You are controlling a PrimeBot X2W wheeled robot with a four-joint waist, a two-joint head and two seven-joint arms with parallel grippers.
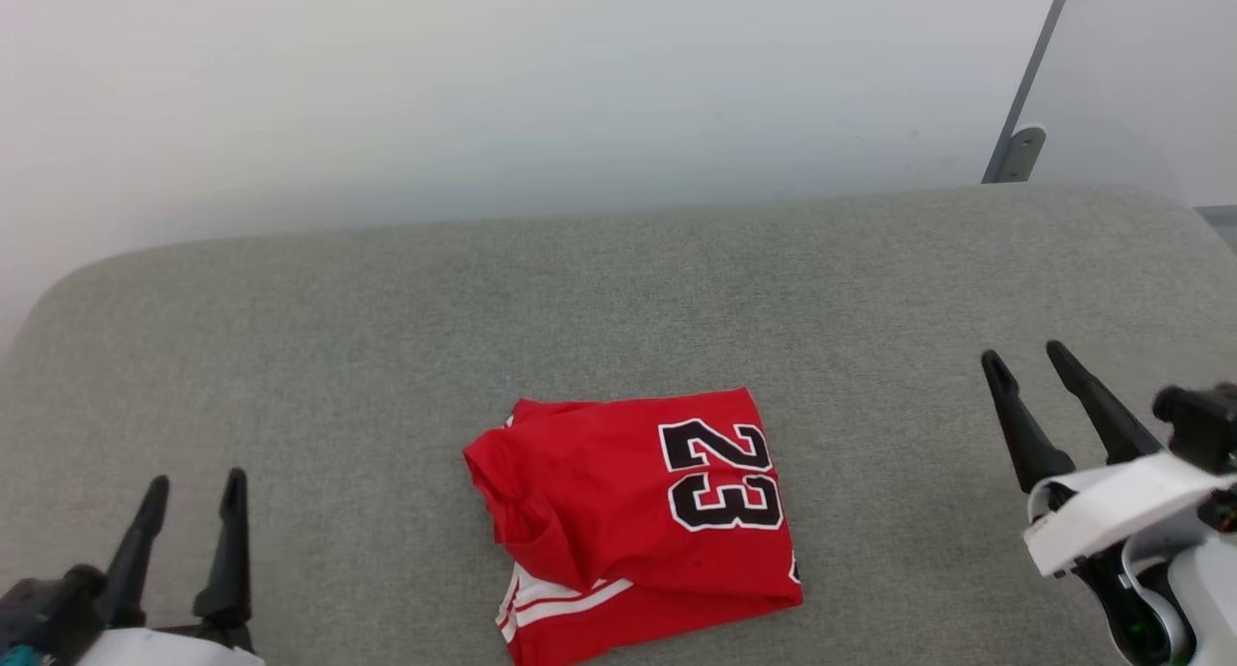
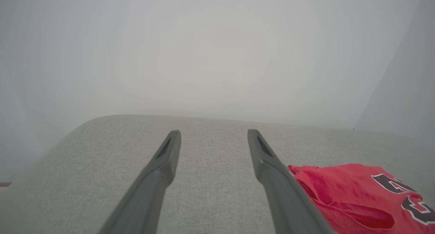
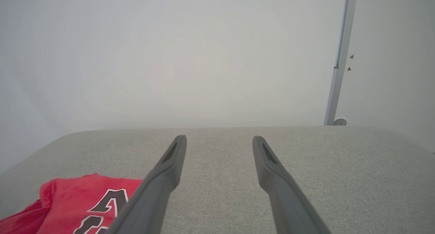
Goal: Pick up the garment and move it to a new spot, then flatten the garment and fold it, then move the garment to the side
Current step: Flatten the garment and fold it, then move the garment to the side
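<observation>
The garment (image 1: 628, 526), a red jersey with a black white-outlined "23" and a bit of white striped trim at its lower left, lies folded in a rough rectangle on the grey fabric surface (image 1: 387, 357), near the front middle. My left gripper (image 1: 193, 492) stands open at the lower left, well apart from the garment. At the right my right gripper (image 1: 1026, 357) is open too, with nothing between its fingers. In the left wrist view the garment (image 2: 357, 196) lies to the right of my left gripper (image 2: 214, 133). In the right wrist view the garment (image 3: 74, 203) lies left of my right gripper (image 3: 219, 139).
The grey surface has rounded far corners and ends at a pale wall (image 1: 483, 86). A grey vertical pole with a round foot (image 1: 1020, 149) stands behind the far right edge. Bare fabric stretches to both sides of the garment and behind it.
</observation>
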